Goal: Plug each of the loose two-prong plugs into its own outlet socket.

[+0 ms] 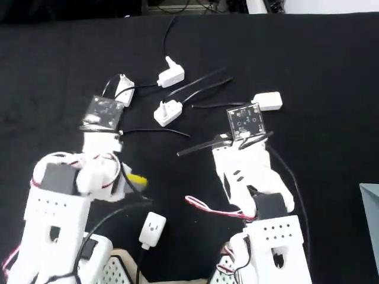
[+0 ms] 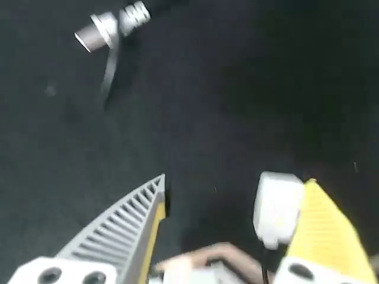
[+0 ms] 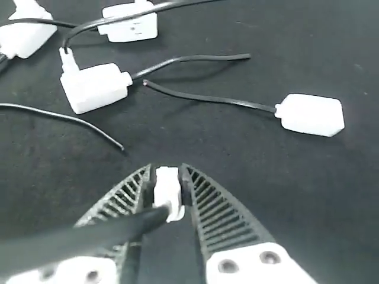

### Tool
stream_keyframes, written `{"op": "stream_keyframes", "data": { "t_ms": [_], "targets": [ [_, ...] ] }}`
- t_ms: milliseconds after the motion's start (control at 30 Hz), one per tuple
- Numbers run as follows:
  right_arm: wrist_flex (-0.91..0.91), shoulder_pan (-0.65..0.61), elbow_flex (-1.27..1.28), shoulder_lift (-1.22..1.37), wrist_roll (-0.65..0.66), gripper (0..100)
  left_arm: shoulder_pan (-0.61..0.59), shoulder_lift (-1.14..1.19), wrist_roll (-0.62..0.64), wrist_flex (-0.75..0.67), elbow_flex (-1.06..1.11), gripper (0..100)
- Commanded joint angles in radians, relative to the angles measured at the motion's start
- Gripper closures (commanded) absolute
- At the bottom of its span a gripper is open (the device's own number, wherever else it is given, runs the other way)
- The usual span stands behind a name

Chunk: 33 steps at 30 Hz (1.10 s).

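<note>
My right gripper [image 3: 167, 173] is shut on a small white plug [image 3: 167, 190], and the plug's black cable [image 3: 77, 236] runs back past the fingers. Ahead of it on the black table lie a white socket block [image 3: 130, 25], a white adapter [image 3: 95, 87] and a flat white plug [image 3: 312, 113]. From above, these loose white pieces [image 1: 167, 111] lie beyond the two arms. My left gripper [image 2: 237, 180] is open, its grey and yellow fingers wide apart. A white block [image 2: 275, 207] lies on the table, clear of the yellow finger [image 2: 320, 231].
The same white socket [image 1: 152, 228] lies near the front edge between the arm bases. More white plugs [image 1: 170, 75] and thin black cables [image 1: 201, 83] are strewn across the table's middle. A silver barrel connector [image 2: 95, 35] lies beyond my left gripper.
</note>
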Motion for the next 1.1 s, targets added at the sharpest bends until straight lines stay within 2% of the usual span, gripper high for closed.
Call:
{"op": "stream_keyframes", "data": {
  "t_ms": [0,133,300,633,767,900,1000,1067],
  "targets": [
    [-0.020,0.018,-0.008,-0.005,-0.009,98.7,0.153,0.083,0.009,0.068,-0.022,63],
    [-0.020,0.032,-0.005,-0.005,-0.009,98.7,0.269,0.109,0.011,0.020,0.093,63],
    [-0.018,0.040,-0.002,-0.005,-0.009,98.7,0.277,0.183,0.011,-0.091,0.171,63],
    [-0.017,0.040,-0.002,-0.005,-0.009,98.7,0.355,0.528,0.009,-0.308,0.262,69],
    [-0.017,0.040,-0.002,-0.005,-0.009,98.7,0.384,0.632,0.009,-0.407,0.260,77],
    [-0.017,0.040,-0.002,-0.005,-0.009,98.7,0.401,0.687,0.003,-0.465,0.242,89],
    [-0.017,0.040,-0.001,-0.005,-0.009,98.7,0.386,0.689,-0.012,-0.407,0.159,96],
    [-0.017,0.040,-0.001,-0.005,-0.009,98.7,0.369,0.689,-0.071,-0.338,0.074,97]
  ]
}}
